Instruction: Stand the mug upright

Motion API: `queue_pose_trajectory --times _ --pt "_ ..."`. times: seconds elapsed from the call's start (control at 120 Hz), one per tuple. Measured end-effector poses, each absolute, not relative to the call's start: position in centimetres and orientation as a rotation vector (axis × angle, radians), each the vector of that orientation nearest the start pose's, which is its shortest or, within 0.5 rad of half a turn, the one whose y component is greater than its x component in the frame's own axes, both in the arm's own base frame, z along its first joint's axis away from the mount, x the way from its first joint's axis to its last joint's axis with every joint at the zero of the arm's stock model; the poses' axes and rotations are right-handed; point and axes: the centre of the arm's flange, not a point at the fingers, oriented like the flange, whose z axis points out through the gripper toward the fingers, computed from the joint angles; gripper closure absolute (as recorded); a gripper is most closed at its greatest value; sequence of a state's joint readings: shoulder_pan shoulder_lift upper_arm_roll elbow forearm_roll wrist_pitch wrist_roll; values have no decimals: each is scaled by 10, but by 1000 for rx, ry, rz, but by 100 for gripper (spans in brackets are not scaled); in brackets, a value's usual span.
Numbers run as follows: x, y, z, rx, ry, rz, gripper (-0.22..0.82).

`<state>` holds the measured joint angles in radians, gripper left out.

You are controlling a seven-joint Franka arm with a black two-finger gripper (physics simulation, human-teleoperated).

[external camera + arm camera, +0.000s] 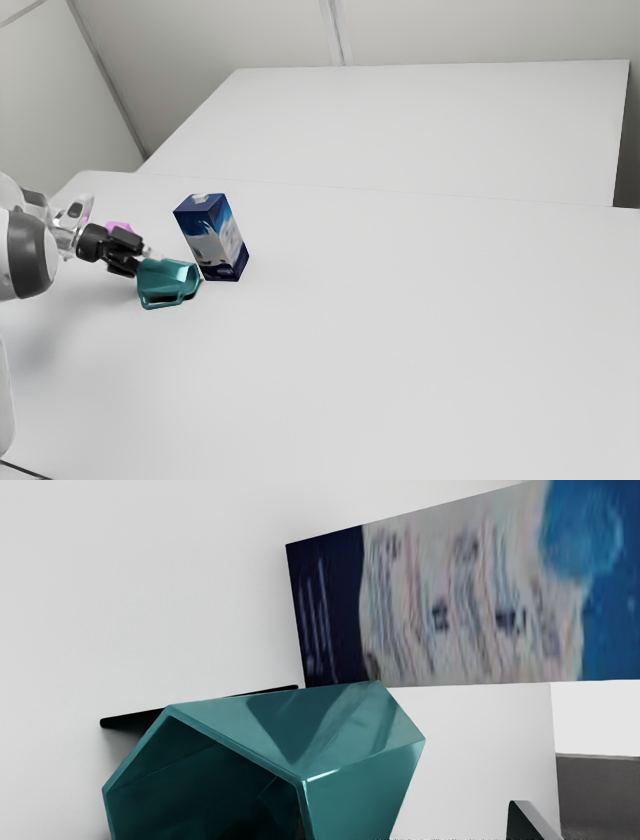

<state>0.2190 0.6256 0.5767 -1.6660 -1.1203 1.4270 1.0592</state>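
**Teal Mug Lies on Its Side Beside Carton as Open Tool Reaches In**

We see the teal faceted mug point(166, 276) tipped on its side on the white desk point(400, 350), left of center in the exterior view, its handle point(164, 301) turned toward the bottom of the frame. The black two-finger tool point(139, 257) reaches in from the left edge on the white-and-gray arm point(28, 252), its tips close to the mug. Its fingers stand apart and have hold of nothing; exactly how wide they are spread, we cannot tell. Our wrist view looks partly into the mug's dark mouth, with a stretch of desk between the mug and one finger point(525, 822). A blue-and-white carton point(213, 240) stands upright just beside the mug; whether the two touch, we cannot tell. Something pink point(118, 227) sits behind the tool.
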Motion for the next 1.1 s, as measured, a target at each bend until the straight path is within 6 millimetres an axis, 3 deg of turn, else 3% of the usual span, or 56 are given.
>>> queue_pose_trajectory --times 0.1,0.217,0.567,0.758,0.825,0.925,1.1 --pt "531 328 281 2126 58 257 51" --pt "527 333 283 2117 56 267 65" --pt "520 343 292 2112 46 292 76" --pt "513 337 352 2119 -23 360 78" --pt "504 335 384 2157 -66 351 78" --pt "485 330 415 2223 -106 297 78" --pt "465 277 453 2355 -254 124 78"
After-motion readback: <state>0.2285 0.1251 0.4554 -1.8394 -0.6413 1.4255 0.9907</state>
